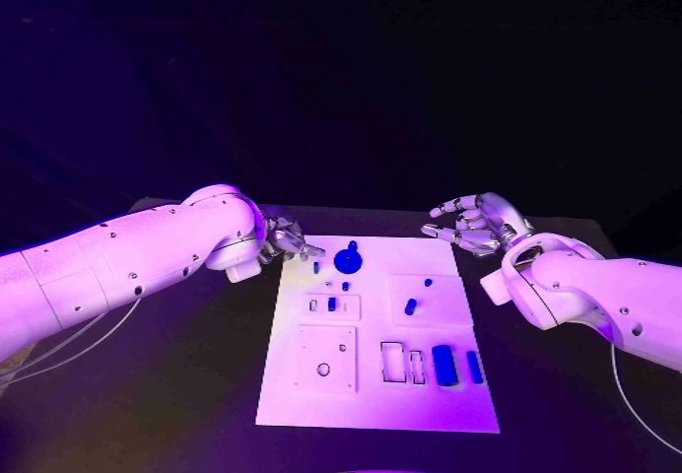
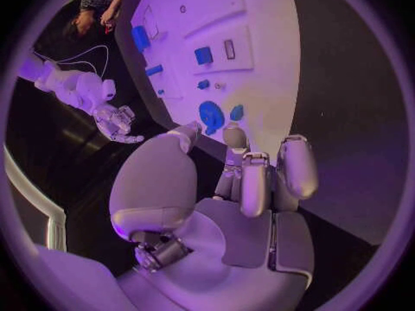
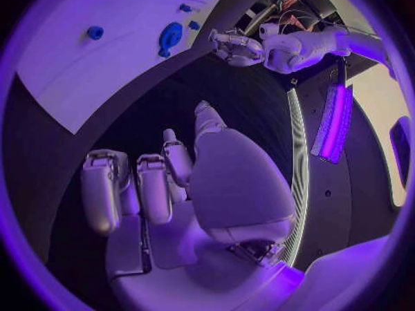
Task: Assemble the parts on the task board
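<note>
two robot hands flanking task board (image 1: pixel 376 414), left robot hand (image 1: pixel 289 240) nearer

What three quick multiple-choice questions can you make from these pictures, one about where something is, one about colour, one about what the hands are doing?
1. Where is the round part on the task board?
A. by its far edge
B. by its near edge
C. off the board on the table

2. What colour are the parts?
A. red
B. blue
C. yellow

3. What are the left hand and right hand holding?
A. each a part
B. the board's edges
C. nothing

Answers:
1 A, it lies by the far edge, near the left hand.
2 B, all pieces look blue.
3 C, both wrist views show empty palms, fingers apart.
</note>
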{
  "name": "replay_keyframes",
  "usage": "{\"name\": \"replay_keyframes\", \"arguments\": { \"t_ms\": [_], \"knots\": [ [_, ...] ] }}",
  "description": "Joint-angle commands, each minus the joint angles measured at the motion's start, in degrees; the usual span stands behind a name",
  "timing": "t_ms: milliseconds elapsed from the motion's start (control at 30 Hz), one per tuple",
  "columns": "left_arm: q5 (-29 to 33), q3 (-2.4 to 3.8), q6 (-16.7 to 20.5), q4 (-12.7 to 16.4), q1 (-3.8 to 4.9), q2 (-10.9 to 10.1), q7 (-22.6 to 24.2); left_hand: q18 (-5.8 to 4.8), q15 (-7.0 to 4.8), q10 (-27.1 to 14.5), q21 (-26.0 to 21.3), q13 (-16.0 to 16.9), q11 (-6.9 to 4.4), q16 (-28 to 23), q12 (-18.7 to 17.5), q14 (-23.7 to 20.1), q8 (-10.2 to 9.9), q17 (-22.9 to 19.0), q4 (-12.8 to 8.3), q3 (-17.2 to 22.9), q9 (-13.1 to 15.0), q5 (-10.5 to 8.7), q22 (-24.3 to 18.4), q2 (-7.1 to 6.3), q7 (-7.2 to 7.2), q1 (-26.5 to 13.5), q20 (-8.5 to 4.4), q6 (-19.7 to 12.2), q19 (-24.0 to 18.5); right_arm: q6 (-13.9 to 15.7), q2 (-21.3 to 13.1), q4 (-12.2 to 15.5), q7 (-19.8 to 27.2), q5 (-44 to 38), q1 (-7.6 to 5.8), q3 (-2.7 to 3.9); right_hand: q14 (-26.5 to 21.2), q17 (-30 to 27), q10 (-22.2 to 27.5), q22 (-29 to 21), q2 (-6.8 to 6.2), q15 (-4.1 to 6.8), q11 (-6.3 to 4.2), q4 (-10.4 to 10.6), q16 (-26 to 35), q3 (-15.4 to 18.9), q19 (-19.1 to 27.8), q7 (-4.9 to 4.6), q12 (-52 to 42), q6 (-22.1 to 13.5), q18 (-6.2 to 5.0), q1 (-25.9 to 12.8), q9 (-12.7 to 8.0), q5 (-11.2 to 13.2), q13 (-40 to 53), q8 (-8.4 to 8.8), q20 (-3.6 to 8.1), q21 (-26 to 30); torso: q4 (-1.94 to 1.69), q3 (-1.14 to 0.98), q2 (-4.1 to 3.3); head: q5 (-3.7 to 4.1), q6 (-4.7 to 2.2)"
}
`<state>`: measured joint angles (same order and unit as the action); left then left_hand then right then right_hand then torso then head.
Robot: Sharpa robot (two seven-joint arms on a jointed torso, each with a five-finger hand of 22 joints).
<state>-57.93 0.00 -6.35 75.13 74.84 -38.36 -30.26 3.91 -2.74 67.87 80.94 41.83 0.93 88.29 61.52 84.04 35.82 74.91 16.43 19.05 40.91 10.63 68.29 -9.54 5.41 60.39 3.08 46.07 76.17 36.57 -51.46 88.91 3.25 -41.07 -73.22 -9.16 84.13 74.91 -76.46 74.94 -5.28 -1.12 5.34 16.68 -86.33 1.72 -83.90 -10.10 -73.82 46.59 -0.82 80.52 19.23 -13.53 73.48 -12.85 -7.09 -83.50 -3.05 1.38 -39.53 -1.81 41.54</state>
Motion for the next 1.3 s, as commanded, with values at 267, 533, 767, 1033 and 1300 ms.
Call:
{"name": "replay_keyframes", "arguments": {
  "t_ms": [267,533,767,1033,1300],
  "knots": [
    [-1.3,-0.01,-3.8,-6.3,0.51,3.5,0.5,0.69,0.44,-0.2,-0.2,0.1,0.26,-0.3,-0.2,4.6,-0.5,11.0,0.2,-0.4,-0.2,0.39,0.2,0.00,0.10,0.5,0.49,-0.1,0.0,-0.6,0.2,0.0,0.7,-0.3,0.03,0.00,3.8,6.2,-0.2,12.8,0.25,0.41,-0.25,0.0,0.2,0.4,-3.2,0.07,-0.4,-0.6,-0.67,-0.7,0.0,0.1,0.0,-0.35,0.45,0.2,0.01,0.04,-0.03,-0.19,0.02],
    [-1.2,-0.52,-5.5,-10.3,0.43,6.3,0.8,0.69,0.48,-0.3,-0.2,0.0,0.30,-0.3,-0.2,4.7,-0.6,11.1,0.3,-0.6,-0.3,0.35,0.1,0.05,0.14,0.4,0.53,-0.1,0.0,-0.6,0.3,0.0,0.7,-0.3,0.03,0.00,3.8,6.2,-0.2,12.8,0.25,0.41,-0.25,0.0,0.2,0.4,-3.2,0.07,-0.4,-0.6,-0.67,-0.7,0.0,0.1,0.0,-0.35,0.45,0.2,0.03,0.08,-0.11,-0.18,0.07],
    [-0.6,-0.86,-6.5,-12.3,0.33,7.8,1.0,0.71,0.55,-0.2,-0.3,0.3,0.36,-0.3,0.1,4.6,-0.8,11.1,0.3,-0.9,-0.6,0.17,0.1,0.19,0.18,0.2,0.62,0.1,0.0,-0.6,0.4,0.0,0.7,-0.3,0.03,0.00,3.8,6.2,-0.2,12.8,0.25,0.41,-0.25,0.0,0.2,0.4,-3.2,0.07,-0.4,-0.6,-0.67,-0.7,0.0,0.1,0.0,-0.35,0.45,0.2,0.05,0.04,-0.09,-0.19,0.15],
    [0.5,-1.11,-7.9,-13.7,0.27,8.7,1.1,0.75,0.59,-0.3,-0.4,0.2,0.40,-0.3,0.1,4.6,-0.9,11.0,0.4,-1.1,-0.8,0.10,-0.1,0.43,0.21,0.0,0.69,0.2,-0.2,-0.5,0.6,0.1,0.7,-0.3,0.02,0.01,3.8,6.2,-0.1,12.8,0.48,0.40,-0.25,0.0,0.2,0.4,-3.2,0.06,-0.3,-0.6,-0.69,-0.9,0.0,0.0,-0.1,-0.39,0.45,0.3,0.10,0.00,-0.13,-0.23,0.14],
    [0.9,-1.70,-9.3,-14.3,0.21,9.3,1.1,0.75,0.62,-0.3,-0.4,0.2,0.40,-0.3,0.1,4.6,-1.0,11.0,0.3,-1.2,-0.9,0.13,0.0,0.60,0.21,0.1,0.74,0.3,-0.2,-0.5,0.7,0.1,0.7,-0.3,0.02,0.01,3.8,6.2,-0.1,12.8,0.48,0.40,-0.25,0.0,0.2,0.4,-3.2,0.06,-0.3,-0.6,-0.69,-0.9,0.0,0.0,-0.1,-0.39,0.45,0.3,0.02,0.05,-0.07,0.00,0.34]
  ]
}}
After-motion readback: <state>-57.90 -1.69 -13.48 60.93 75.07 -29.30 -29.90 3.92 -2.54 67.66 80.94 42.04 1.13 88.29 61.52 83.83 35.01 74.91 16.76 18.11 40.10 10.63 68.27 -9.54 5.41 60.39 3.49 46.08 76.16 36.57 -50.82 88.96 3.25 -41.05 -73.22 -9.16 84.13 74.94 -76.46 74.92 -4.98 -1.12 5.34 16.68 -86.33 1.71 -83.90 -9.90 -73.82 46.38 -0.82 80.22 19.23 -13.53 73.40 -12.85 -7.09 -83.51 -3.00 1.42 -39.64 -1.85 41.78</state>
